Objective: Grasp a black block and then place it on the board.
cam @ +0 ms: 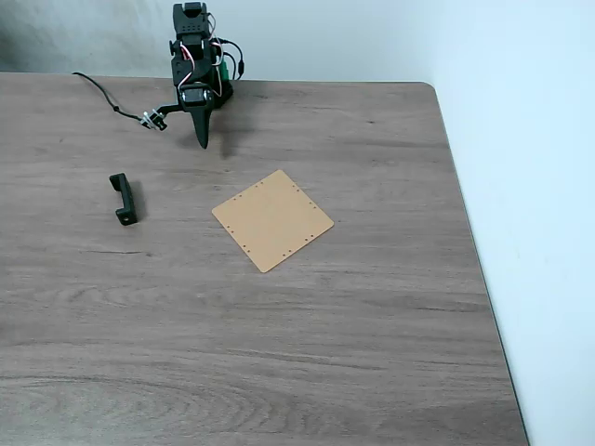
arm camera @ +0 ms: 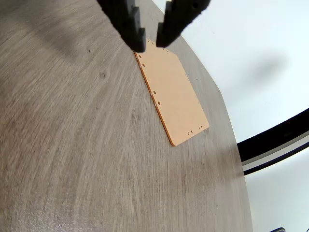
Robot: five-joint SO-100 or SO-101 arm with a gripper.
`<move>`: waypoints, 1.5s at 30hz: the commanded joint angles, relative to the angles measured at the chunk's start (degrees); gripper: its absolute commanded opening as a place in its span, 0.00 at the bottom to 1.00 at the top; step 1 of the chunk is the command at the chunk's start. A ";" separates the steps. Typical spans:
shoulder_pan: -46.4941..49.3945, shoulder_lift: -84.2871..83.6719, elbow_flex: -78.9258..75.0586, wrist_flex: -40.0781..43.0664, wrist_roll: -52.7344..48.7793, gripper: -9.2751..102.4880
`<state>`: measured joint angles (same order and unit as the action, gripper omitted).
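At table rear: gripper (arm camera: 150,42) slightly parted, holding nothing — black block (cam: 124,199) well left of board (cam: 272,220); risk of misaligned, slipping grasp.

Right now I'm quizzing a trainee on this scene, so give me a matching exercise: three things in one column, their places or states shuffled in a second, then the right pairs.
Things:
1. black block
2. board
3. gripper

Places or states:
A. near the table's middle, nothing on it
B. at the table's far edge in the fixed view, holding nothing
C. lying on the table, left of the board in the fixed view

Pairs: 1-C, 2-A, 3-B
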<state>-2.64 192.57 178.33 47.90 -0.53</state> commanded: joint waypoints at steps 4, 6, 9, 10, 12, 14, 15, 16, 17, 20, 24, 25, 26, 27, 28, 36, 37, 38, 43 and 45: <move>-0.44 1.05 0.79 0.70 -0.62 0.08; -0.35 1.05 0.79 0.70 -0.79 0.08; -1.14 1.05 0.88 0.62 -1.85 0.08; -1.58 1.05 0.88 0.62 -2.37 0.08; -1.58 1.05 0.88 0.62 -2.37 0.08; -1.58 1.05 0.70 1.05 -2.37 0.08; -1.23 1.05 0.53 1.41 -3.25 0.08; -0.62 1.05 0.26 1.58 -3.69 0.08; -0.26 1.05 -0.18 2.11 -5.01 0.08; 0.70 -0.18 -2.55 4.39 -10.72 0.08; 2.20 -4.48 -5.80 5.98 -18.11 0.08; 2.99 -5.71 -6.68 5.54 -19.60 0.08; 3.87 -7.03 -7.82 4.92 -20.74 0.08; 4.66 -8.53 -9.32 4.39 -21.62 0.08; 5.27 -10.20 -11.07 3.96 -22.32 0.08; 8.44 -32.17 -27.95 0.79 -27.51 0.09; 9.05 -35.51 -30.41 0.09 -28.92 0.10; 9.67 -38.67 -33.05 -0.53 -30.50 0.10; 12.13 -50.45 -42.63 -4.22 -41.22 0.14; 12.83 -53.79 -44.82 -5.27 -46.05 0.15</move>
<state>9.14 140.71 138.52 43.95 -41.66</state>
